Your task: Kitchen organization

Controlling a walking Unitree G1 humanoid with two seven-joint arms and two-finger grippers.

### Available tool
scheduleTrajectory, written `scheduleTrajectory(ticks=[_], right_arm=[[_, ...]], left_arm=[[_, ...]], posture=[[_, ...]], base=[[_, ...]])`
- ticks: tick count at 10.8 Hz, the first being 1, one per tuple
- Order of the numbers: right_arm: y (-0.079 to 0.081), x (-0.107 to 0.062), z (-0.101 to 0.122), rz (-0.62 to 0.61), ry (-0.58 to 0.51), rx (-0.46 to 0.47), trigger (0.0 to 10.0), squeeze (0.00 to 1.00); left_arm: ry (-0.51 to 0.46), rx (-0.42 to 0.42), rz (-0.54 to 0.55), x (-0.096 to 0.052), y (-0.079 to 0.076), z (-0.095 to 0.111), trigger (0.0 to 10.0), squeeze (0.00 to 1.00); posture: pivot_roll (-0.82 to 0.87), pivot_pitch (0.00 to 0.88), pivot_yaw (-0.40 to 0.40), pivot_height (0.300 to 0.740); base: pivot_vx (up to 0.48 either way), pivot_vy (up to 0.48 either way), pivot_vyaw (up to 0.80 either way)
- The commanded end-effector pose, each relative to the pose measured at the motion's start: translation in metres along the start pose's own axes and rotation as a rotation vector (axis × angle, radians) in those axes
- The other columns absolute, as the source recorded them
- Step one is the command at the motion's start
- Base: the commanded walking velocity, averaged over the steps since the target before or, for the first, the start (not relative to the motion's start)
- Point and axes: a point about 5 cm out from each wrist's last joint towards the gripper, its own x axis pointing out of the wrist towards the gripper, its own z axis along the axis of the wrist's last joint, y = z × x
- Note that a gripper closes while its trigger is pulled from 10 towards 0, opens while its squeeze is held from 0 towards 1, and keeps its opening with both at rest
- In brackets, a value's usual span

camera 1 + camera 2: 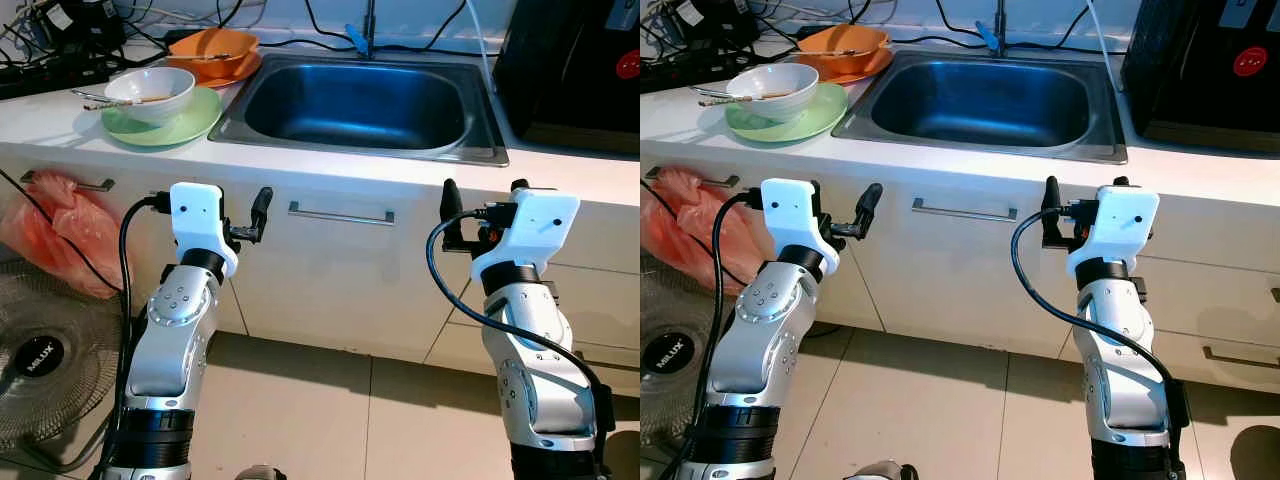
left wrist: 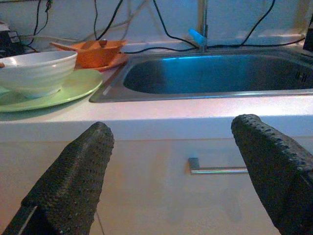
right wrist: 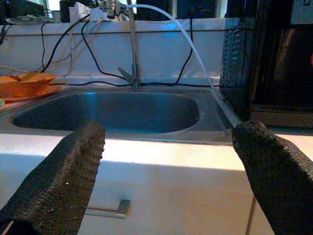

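Note:
A white bowl [image 1: 150, 92] with a utensil lying across it sits on a green plate [image 1: 190, 125] on the white counter, left of the steel sink [image 1: 360, 105]. Behind them an orange bowl [image 1: 212, 48] rests on an orange plate. My left gripper [image 1: 212, 207] is raised in front of the cabinet below the plate, open, with nothing between its fingers [image 2: 78, 171]. My right gripper [image 1: 485, 205] hovers level with it below the sink's right corner, also open and empty, its fingers [image 3: 68, 166] spread wide.
A faucet [image 1: 368, 30] stands behind the sink. A black appliance [image 1: 580, 70] fills the counter's right end. Cables and a power strip [image 1: 60, 50] crowd the back left. A drawer handle [image 1: 342, 213] lies between my arms. A pink bag [image 1: 55, 235] and a floor fan [image 1: 40, 355] stand at the left.

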Motion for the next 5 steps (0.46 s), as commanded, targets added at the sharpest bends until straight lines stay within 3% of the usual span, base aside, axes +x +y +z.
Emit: scheduleTrajectory(ticks=[1,4,5], right_arm=[[-0.0004,0.0007,0.0005,-0.004,0.003,-0.001,10.0,0.00],[-0.0004,0.0007,0.0005,-0.004,0.003,-0.001,10.0,0.00],[-0.0009,0.0006,0.0002,-0.005,0.008,-0.011,10.0,0.00]], left_arm=[[-0.002,0.001,0.007,0.0005,0.0010,0.0007,10.0,0.00],[-0.002,0.001,0.007,0.0005,0.0010,0.0007,10.0,0.00],[-0.004,0.001,0.009,0.0006,0.0014,0.0009,10.0,0.00]], posture=[[0.00,0.028,0.050,0.740],[0.00,0.028,0.050,0.740],[0.00,0.000,0.000,0.740]], base=[[0.000,0.000,0.00],[0.000,0.000,0.00],[0.000,0.000,0.00]])
